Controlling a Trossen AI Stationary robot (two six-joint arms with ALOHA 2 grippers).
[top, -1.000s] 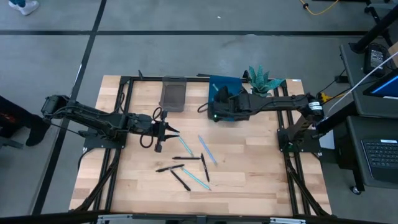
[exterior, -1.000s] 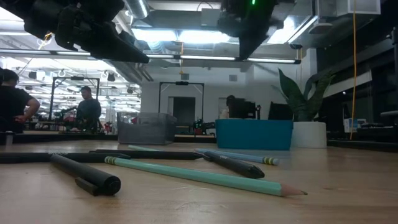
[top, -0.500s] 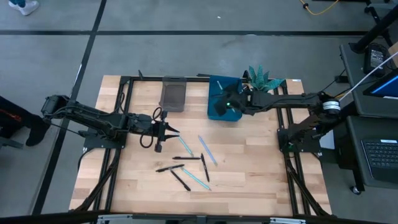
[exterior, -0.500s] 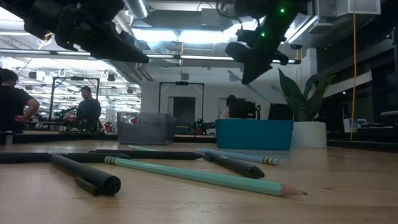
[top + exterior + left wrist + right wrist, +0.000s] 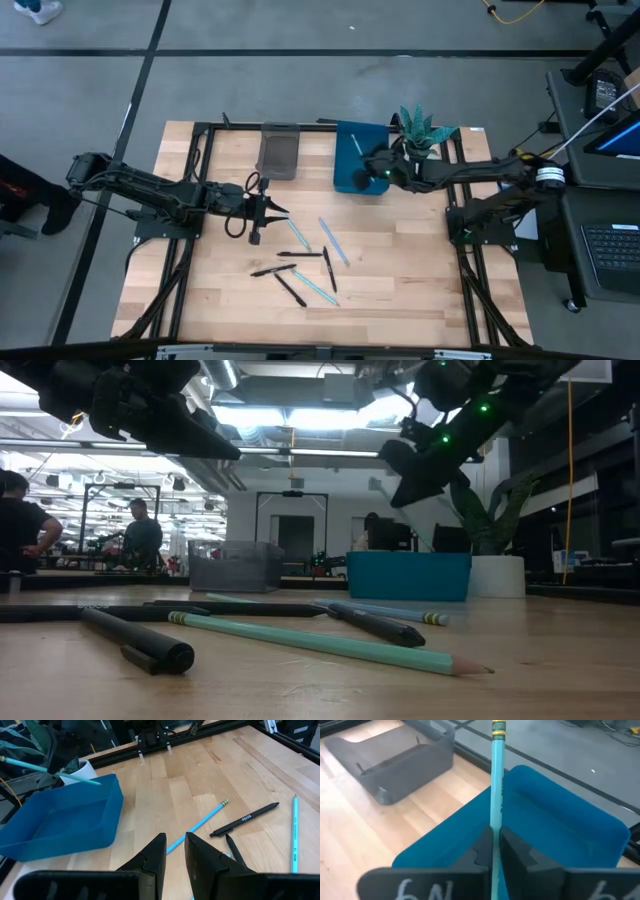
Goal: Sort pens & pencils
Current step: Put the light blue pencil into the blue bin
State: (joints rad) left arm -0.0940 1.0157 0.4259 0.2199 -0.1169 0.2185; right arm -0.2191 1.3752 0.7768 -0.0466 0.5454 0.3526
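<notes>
I've got the right gripper (image 5: 372, 166) up over the blue bin (image 5: 352, 176) at approx 12 o'clock on the table (image 5: 400, 270), fingers pinching a teal pencil (image 5: 496, 790). Right wrist view: pencil runs straight out between the closed pads, eraser end out past the bin's far rim, bin right under it. Gray tray (image 5: 278, 150) sits just beside the bin at 11 o'clock. Left gripper (image 5: 268, 214) hangs at approx 9 o'clock off table center, fingers pressed nearly together w/ nothing between them. Rest of the pens & pencils (image 5: 305, 262) lie loose mid-table toward 6 o'clock: teal ones and black ones mixed, some crossing. Plant (image 5: 424, 130) in a white pot at 1 o'clock, near the bin.
</notes>
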